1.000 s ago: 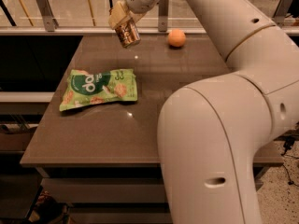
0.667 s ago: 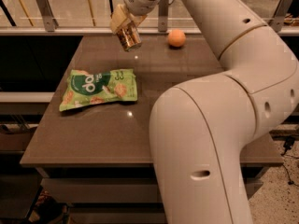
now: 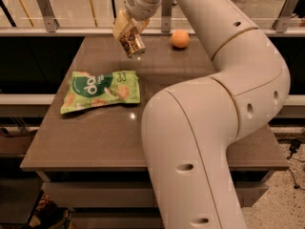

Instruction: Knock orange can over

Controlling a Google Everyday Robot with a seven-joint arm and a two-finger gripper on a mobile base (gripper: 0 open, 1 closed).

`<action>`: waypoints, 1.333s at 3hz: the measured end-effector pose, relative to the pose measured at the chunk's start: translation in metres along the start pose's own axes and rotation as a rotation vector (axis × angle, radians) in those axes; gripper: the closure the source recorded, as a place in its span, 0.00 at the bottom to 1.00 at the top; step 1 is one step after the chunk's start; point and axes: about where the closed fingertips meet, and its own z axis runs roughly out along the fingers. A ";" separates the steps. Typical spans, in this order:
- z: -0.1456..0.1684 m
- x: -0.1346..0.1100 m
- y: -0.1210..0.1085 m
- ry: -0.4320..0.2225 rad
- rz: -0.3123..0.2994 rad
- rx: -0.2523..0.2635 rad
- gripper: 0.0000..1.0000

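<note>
the gripper (image 3: 127,34) sits over the far part of the table (image 3: 95,142), left of centre, at the end of the arm (image 3: 209,123) that sweeps up from the near right and bends back over the top. its pale fingers (image 3: 121,26) look pressed onto the orange can (image 3: 132,43), one on each side, so the claw is pinching the can rather than standing apart from it. the relation that matters here: the can is not off to any side of the claw but inside it, hanging just below and slightly to the near right of the fingers. its long axis is tilted, not upright, with the silver rim pointing down toward the near right and the other end tucked up between the fingers. whether that lower rim touches the tabletop or hangs just above it cannot be told. by my reading the can is part way to lying down, and the remaining move would be to lean it further along that tilt and let it go onto its side, with a risk that it rolls. the orange fruit (image 3: 180,38) rests to the right of the can, apart from it, at the far edge. the green snack bag (image 3: 101,90) lies flat, nearer and to the left. no open container is in view; the bag looks sealed.
</note>
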 end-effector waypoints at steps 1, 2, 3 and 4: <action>0.008 0.005 0.001 0.045 0.011 -0.003 1.00; 0.017 0.009 0.002 0.076 0.017 -0.011 1.00; 0.024 0.012 0.002 0.117 0.022 -0.001 1.00; 0.030 0.014 0.002 0.139 0.023 -0.003 1.00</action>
